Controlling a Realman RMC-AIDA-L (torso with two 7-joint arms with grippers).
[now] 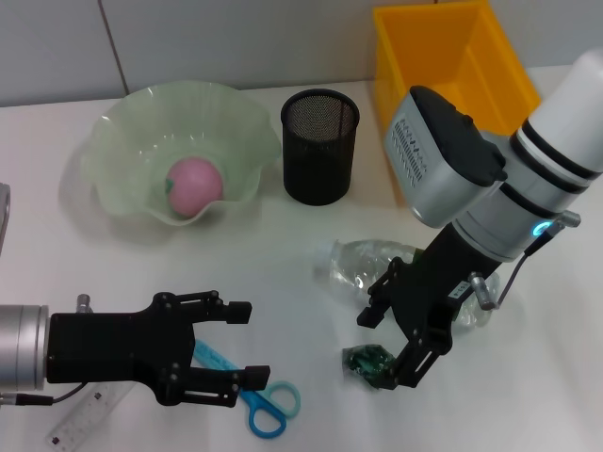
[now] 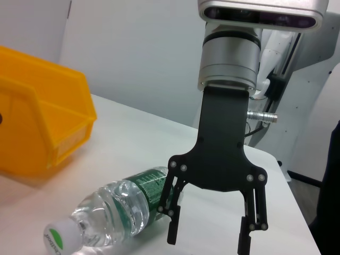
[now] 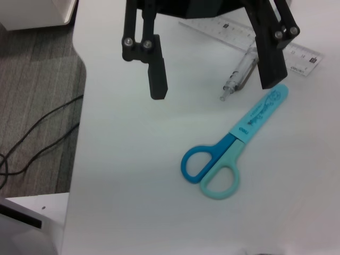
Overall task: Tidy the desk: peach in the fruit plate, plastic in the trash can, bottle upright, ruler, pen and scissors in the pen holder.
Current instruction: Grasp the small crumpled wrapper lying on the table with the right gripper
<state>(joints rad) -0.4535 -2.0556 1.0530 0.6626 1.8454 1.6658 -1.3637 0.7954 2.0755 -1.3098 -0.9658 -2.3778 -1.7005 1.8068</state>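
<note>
Black two-finger right gripper (image 1: 394, 347) (silver screws), silver wrist, white arm, glowing blue ring

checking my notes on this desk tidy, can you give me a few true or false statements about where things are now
1. The peach lies in the fruit plate. True.
2. The bottle stands upright. False: it lies on its side on the table.
3. The scissors are in the pen holder. False: they lie on the table beside the left gripper.
4. The right gripper is near the bottle with its jaws open. True.
5. The ruler lies in the yellow bin. False: it lies on the table near the pen.
</note>
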